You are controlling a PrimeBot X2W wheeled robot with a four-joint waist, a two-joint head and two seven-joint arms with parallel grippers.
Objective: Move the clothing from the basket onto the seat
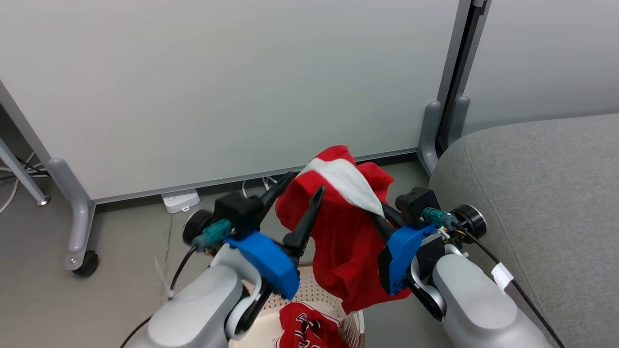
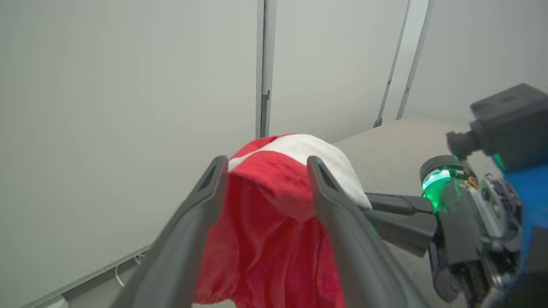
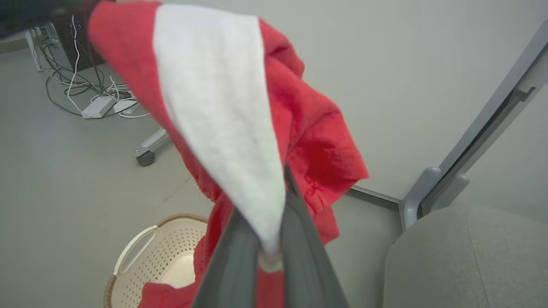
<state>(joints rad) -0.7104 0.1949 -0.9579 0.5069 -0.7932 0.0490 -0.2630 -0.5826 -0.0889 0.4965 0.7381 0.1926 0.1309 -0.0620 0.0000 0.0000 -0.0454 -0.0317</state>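
Note:
One red piece of the clothing (image 1: 343, 241) with a white panel hangs in the air above the basket (image 1: 314, 290). My right gripper (image 1: 382, 215) is shut on its white panel, as the right wrist view shows at the right gripper (image 3: 272, 239). My left gripper (image 1: 304, 186) is open, its two fingers spread on either side of the cloth's upper fold (image 2: 265, 239). A second red garment with lettering (image 1: 309, 328) lies in the cream basket (image 3: 162, 252). The seat (image 1: 532, 193), a grey sofa, stands just to the right.
A pale partition wall on wheeled feet (image 1: 87, 263) stands right behind the basket. A white power strip (image 1: 181, 200) lies at its base, and loose cables (image 3: 85, 85) trail on the floor further off. The floor is grey.

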